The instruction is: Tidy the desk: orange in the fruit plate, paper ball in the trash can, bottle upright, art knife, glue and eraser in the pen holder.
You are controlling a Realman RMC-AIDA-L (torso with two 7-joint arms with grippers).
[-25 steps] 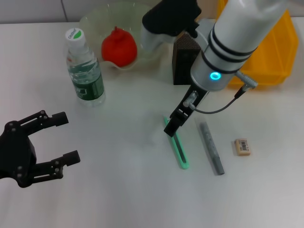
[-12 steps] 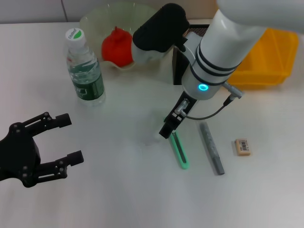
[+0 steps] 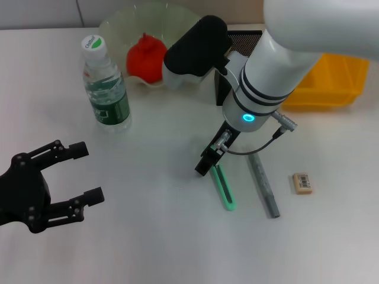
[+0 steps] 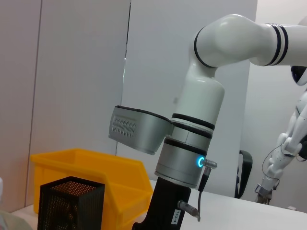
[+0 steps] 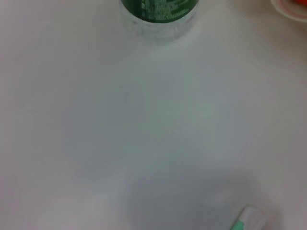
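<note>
As your right hand (image 3: 204,166) slid toward frame left, it reached the green plastic art knife's (image 3: 224,189) top end; its fingers' state couldn't be told, so no grasp showed yet.

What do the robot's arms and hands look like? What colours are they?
The right arm is fat, round and white, with black rings, a glowing blue-green light, a grey cable and a black tip. The left gripper is all black, with jointed fingers like a claw.
</note>
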